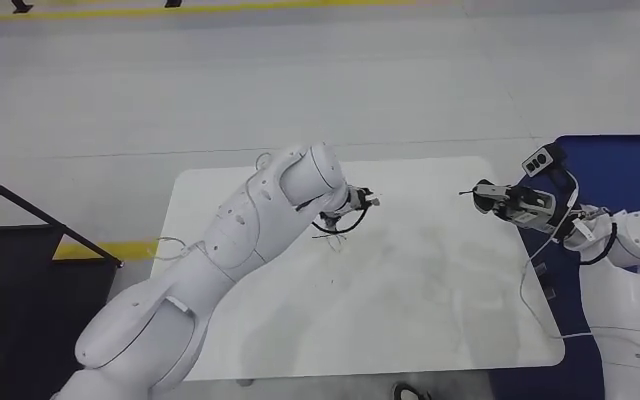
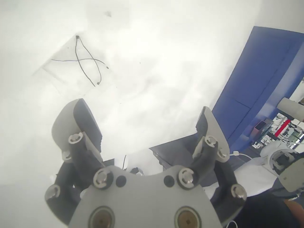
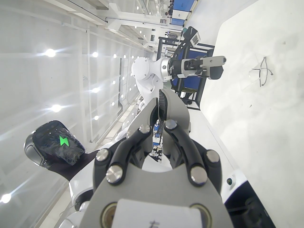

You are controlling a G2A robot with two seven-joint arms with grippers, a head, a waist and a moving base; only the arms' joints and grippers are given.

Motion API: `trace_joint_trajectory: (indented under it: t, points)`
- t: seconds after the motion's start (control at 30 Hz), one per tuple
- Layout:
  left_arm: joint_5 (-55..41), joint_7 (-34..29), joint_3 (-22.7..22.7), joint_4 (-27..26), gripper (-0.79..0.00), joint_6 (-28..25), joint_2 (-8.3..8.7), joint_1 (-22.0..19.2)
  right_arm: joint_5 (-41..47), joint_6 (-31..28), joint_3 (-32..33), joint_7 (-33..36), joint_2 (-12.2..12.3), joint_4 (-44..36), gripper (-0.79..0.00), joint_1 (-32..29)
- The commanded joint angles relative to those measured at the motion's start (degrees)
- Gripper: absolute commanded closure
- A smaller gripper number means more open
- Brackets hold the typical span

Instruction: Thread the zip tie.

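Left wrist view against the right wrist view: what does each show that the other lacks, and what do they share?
Left wrist view alone: the left hand from behind, open with nothing between its fingers, and a large blue panel. Right wrist view alone: the right hand, shut, ceiling lights, and a dark device with a green lightning mark. Both: the white table and the zip ties lying crossed on a clear sheet; the right wrist view also catches the left hand, farther off.
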Motion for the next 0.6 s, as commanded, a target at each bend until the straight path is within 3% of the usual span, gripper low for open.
trace_joint_trajectory:
  t: [0.0,0.17,0.4,0.57]
  points:
    - [-0.62,1.57,2.17,3.77,-0.323,1.56,-1.53,-1.36,0.0,0.0,0.0,0.0,0.0,0.0,0.0,0.0]
    - [-2.72,1.03,6.56,10.44,-0.336,1.03,-4.4,-3.23,0.0,0.0,0.0,0.0,0.0,0.0,0.0,0.0]
    - [-5.93,1.03,9.58,17.06,-0.271,1.04,-6.67,-4.73,0.0,0.0,0.0,0.0,0.0,0.0,0.0,0.0]
    - [-7.93,-1.4,11.58,21.35,-0.314,-1.4,-8.05,-4.92,0.0,0.0,0.0,0.0,0.0,0.0,0.0,0.0]
